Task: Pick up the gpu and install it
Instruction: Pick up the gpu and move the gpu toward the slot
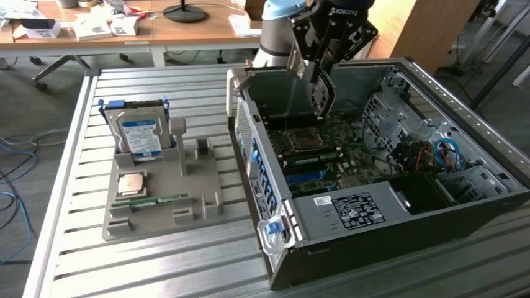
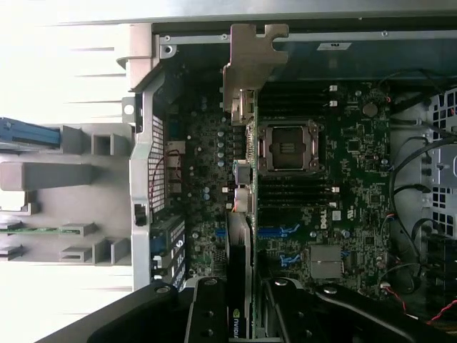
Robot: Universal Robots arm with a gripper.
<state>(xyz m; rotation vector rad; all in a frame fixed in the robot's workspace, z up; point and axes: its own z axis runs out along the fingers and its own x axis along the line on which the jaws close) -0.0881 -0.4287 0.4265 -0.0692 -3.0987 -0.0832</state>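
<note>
Holding: the hand (image 1: 319,65) has its two fingers closed partway, pinching the gpu (image 1: 321,93) across its flat faces near the upper end.
Gpu place: in the air inside the open top of the computer case (image 1: 463,205), hanging over the motherboard (image 1: 331,155) close to the processor socket (image 2: 287,146).
Gpu axis: long axis close to upright in the exterior view, with the card edge-on to the wrist view. The silver bracket (image 2: 251,64) is high up, about level with the fingers and off to their side.
Writing: "ROBOTIQ" on the hand's body; an NVIDIA logo on the card beside the fingers; "DELL" on the motherboard. The print on the white label (image 1: 356,210) on the case is too small to read.
Counts: one gpu, one case and one grey tray (image 1: 198,186). The tray holds one hard drive (image 1: 141,133) standing on edge, one processor chip (image 1: 133,184) and one green memory stick (image 1: 149,200).
Table: slatted metal table (image 1: 166,261), with the tray to the exterior view's left of the case.
</note>
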